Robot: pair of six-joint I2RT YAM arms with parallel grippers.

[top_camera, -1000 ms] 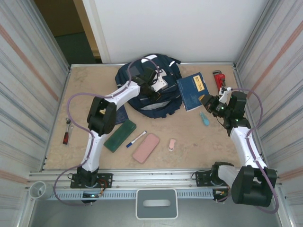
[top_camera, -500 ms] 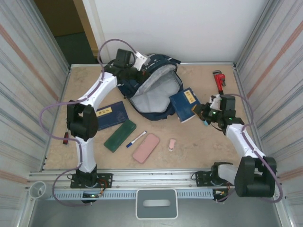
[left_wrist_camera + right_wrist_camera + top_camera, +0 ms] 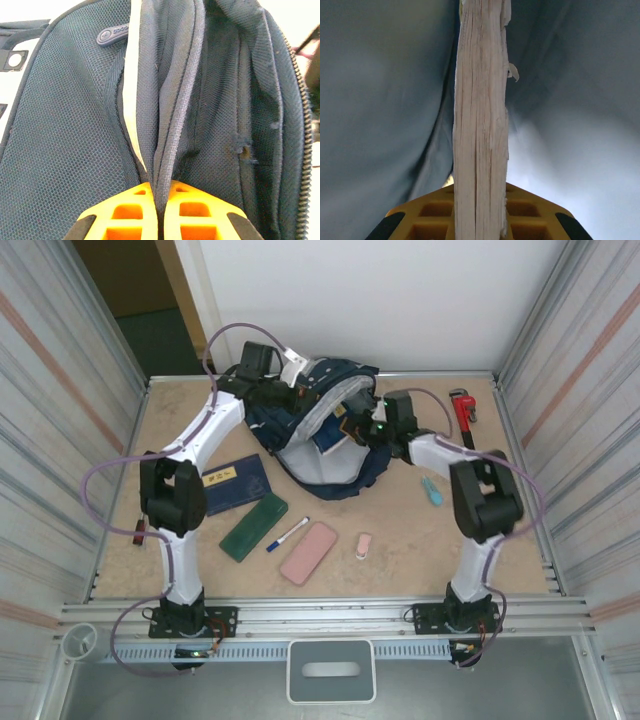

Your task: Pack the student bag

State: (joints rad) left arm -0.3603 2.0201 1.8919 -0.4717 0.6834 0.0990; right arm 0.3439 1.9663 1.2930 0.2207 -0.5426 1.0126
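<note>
The left end effector is pinching the student bag by its rim; the right end effector is gripping a book inside. A green case is lying lower left.

White wall, ribbed metal sides

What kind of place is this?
Probably a robot test cell: ribbed metal walls box in the table, two arms are bolted to its front rail, and a student bag lies open.
</note>
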